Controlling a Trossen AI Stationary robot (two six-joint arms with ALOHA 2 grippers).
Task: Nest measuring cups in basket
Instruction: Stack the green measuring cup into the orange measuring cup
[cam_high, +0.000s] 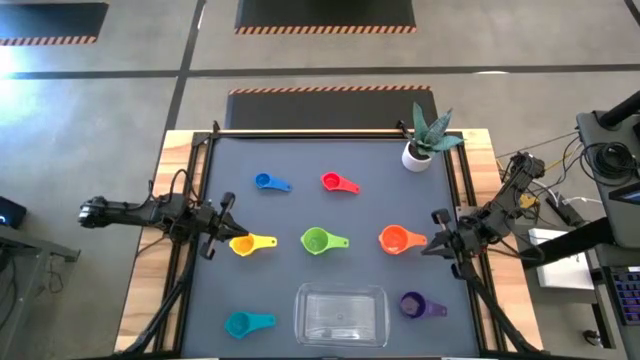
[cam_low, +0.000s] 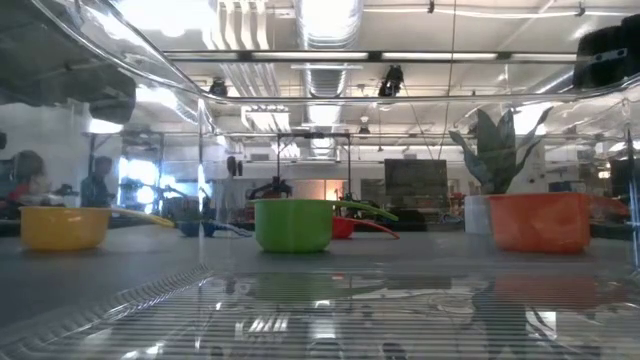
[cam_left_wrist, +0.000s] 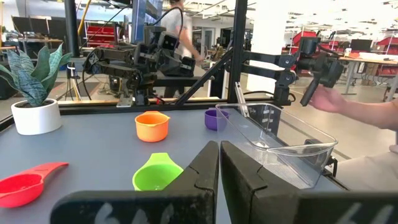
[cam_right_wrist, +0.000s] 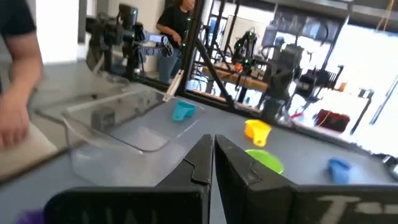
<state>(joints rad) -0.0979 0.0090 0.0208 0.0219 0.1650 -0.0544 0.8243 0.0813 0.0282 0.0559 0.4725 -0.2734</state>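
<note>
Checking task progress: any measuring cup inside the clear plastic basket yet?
No, the clear rectangular plastic basket sits empty in the high view, with the small teal plastic cup beside it.

Table: dark grey matte rectangular top (cam_high: 300, 215), edged by pale wooden boards (cam_high: 155, 250) on left and right.
Plant: spiky green-leaved plant in a small white round pot (cam_high: 417, 155), upright at the far right corner of the table; also seen in the left wrist view (cam_left_wrist: 36, 115).
Floor: grey concrete with black mats (cam_high: 325, 12) edged in orange-black hazard stripes, beyond the far side.
People: a person (cam_left_wrist: 180, 28) standing in the room behind; a person's hand (cam_left_wrist: 329, 99) beside the table.
</note>
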